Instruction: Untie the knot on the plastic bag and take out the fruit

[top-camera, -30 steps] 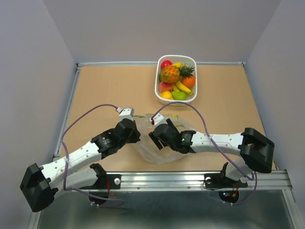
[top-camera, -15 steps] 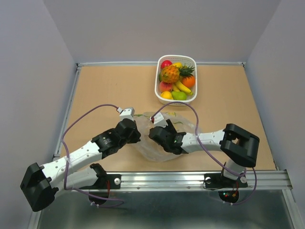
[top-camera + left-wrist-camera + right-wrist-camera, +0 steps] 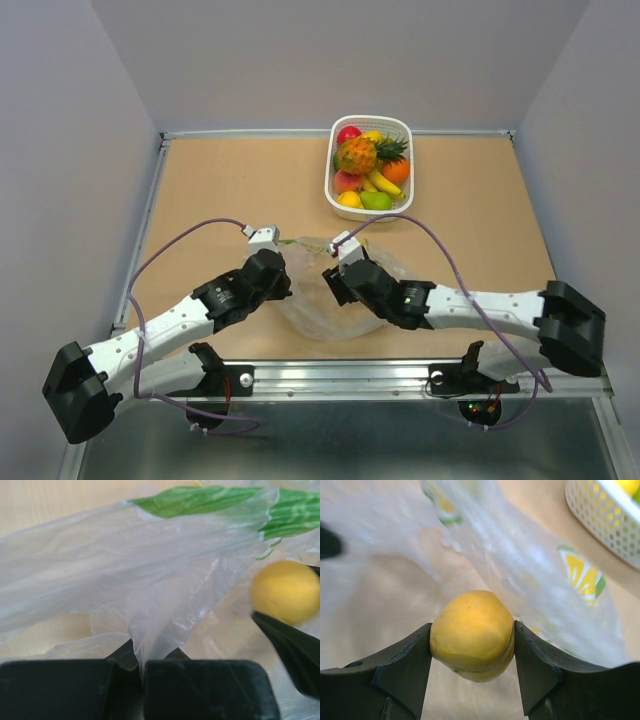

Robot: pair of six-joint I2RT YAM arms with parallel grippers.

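The clear plastic bag [image 3: 318, 318] with citrus prints lies crumpled at the table's near middle, between my two grippers. My left gripper [image 3: 288, 274] is shut on a fold of the bag's film [image 3: 145, 645] and holds it up. My right gripper [image 3: 472, 641] is inside the bag's opening, shut on the yellow oval fruit [image 3: 471, 634], which is held between both fingers. The same fruit shows in the left wrist view [image 3: 283, 592], with a right finger [image 3: 295, 647] below it. In the top view the right gripper [image 3: 333, 283] covers the fruit. No knot shows.
A white slotted basket [image 3: 330, 178] stands at the far middle, holding a pineapple, an orange, a peach, bananas, a red apple and green and yellow fruit. Its corner shows in the right wrist view [image 3: 600, 517]. A raised rim edges the brown table.
The right arm has stretched out, its elbow swinging right and down. Its wrist has shifted slightly right and away. The left arm has stayed put on the bag.
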